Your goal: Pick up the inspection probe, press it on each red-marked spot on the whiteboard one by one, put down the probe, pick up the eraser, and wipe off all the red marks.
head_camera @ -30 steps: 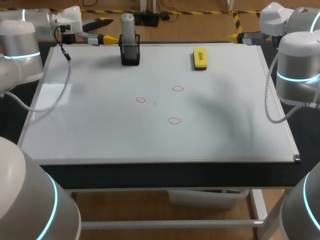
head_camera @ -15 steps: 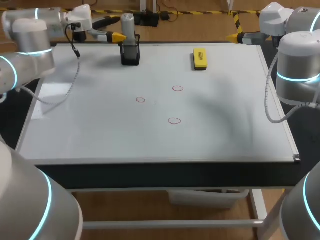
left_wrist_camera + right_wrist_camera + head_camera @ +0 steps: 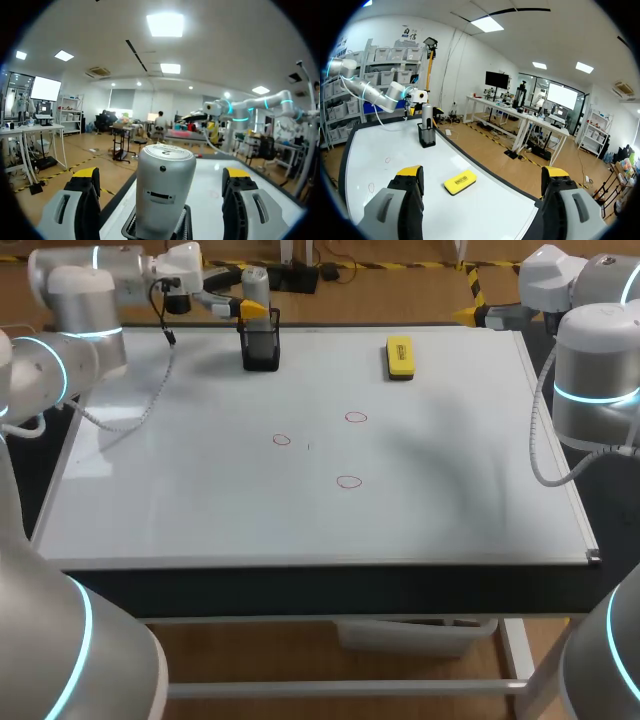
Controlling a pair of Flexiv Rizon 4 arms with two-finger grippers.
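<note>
- Silver-grey and smooth, the inspection probe [image 3: 256, 285] stands upright in a black holder [image 3: 261, 350] at the upper left of the head frame, near the far edge of the whiteboard [image 3: 200, 510].
- My left tool [image 3: 162, 174] is wide open and holds nothing. In its wrist view the probe's upper body sits between the two yellow-tipped fingers, with a clear gap on each side.
- My right tool [image 3: 482, 172] is also wide open and empty. It hangs at the upper right of the head frame, off the board's far corner.
- Three red marks [image 3: 348, 481] sit around the middle of the head frame, none touched. The yellow eraser [image 3: 399, 356] lies flat at upper centre, well apart from the holder.
- I judge the step in hand to be the first one, taking up the probe.
- If one finger meets the probe before the other, the push could tip the holder or slide it across the slick board.
- The casing looks smooth and rounds off at the cap, so a grip taken too high might slip on the lift.
- I cannot see how snugly the probe sits in the holder. If it binds, the holder may rise with it and drop onto the board.
- Coming in lower risks a fingertip striking the holder's rim.
</note>
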